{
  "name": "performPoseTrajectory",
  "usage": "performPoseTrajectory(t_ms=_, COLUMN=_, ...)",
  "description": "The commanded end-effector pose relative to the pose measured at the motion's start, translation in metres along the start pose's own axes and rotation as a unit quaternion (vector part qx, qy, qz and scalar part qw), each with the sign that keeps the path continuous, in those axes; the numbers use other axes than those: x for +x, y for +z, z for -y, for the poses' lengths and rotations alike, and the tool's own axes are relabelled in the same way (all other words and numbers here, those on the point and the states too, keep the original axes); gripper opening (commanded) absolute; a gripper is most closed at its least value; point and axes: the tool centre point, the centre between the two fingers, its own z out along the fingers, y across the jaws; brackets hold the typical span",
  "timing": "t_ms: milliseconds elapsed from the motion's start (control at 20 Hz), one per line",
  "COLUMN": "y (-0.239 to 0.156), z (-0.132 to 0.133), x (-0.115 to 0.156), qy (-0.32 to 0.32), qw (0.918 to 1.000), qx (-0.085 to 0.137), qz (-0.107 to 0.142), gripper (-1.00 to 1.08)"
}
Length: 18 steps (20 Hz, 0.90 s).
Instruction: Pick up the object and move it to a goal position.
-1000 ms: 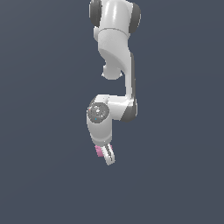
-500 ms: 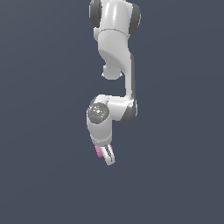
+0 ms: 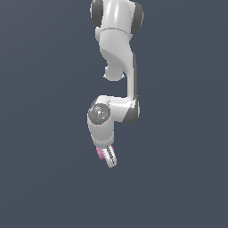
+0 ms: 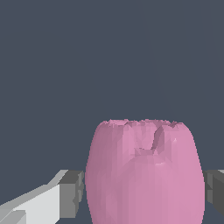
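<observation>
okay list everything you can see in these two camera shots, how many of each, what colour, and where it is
Object: one, pink, bumpy and rounded, sitting between the two gripper fingers; in the exterior view only a small pink sliver shows at the fingers' side.
Background: plain dark grey-blue all around in both views; no table, marker or other item can be made out.
Arm: one, white with dark grey joints, coming down from the top of the exterior view and bending at a joint midway.
Gripper: one, white body with grey finger pads, at the arm's lower end, closed on the object from both sides.
</observation>
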Motion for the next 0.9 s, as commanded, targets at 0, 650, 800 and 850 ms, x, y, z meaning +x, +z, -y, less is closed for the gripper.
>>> performPoseTrajectory(t_ms=0, y=-0.004, z=-0.003, x=0.001, qy=0.000, qw=1.0000, qx=0.000, qz=0.000, gripper=-1.00)
performPoseTrajectory(t_ms=650, y=-0.055, z=-0.058, x=0.012, qy=0.000, qw=1.0000, qx=0.000, qz=0.001, gripper=-1.00)
performPoseTrajectory(t_ms=800, y=-0.075, z=-0.079, x=0.016, qy=0.000, qw=1.0000, qx=0.000, qz=0.001, gripper=-1.00)
performPoseTrajectory(t_ms=850, y=-0.082, z=-0.086, x=0.018, qy=0.000, qw=1.0000, qx=0.000, qz=0.002, gripper=-1.00)
